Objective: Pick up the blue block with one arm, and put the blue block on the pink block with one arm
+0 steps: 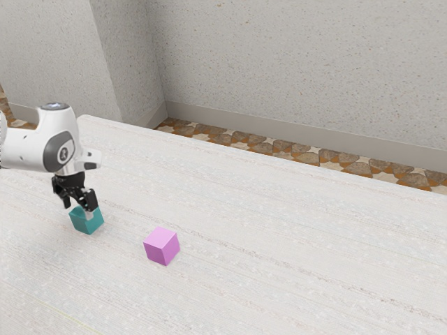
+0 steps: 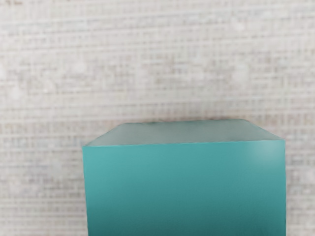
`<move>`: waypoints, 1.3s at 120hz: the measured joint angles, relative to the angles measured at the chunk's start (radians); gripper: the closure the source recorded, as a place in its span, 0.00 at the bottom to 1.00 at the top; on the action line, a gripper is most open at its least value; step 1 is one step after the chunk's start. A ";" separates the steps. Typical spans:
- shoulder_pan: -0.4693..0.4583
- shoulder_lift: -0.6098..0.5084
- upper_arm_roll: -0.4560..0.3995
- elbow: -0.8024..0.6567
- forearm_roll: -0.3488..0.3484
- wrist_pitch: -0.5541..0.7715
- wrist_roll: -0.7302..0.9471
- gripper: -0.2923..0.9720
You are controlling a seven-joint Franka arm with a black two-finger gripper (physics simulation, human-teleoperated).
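gripper point(image 1: 82, 204) hangs right at the top of the blue block point(image 1: 86, 220), a plain teal-tinted cube on the pale tabletop point(image 1: 279, 230) near the pink block point(image 1: 161, 246), though whether it grips i cannot tell.

blue block point(image 1: 86, 220) point(image 2: 184, 187): teal cube, upright, near pink block point(image 1: 162, 246), apart, toward exterior view's left of it. pink block: cube, upright.

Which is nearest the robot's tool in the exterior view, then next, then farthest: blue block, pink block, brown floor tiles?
1. The blue block, right under the tool.
2. The pink block, toward the exterior view's right.
3. The brown floor tiles, beyond the table.
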 joint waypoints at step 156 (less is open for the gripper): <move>0.014 -0.132 -0.184 -0.038 -0.063 -0.131 -0.090 0.47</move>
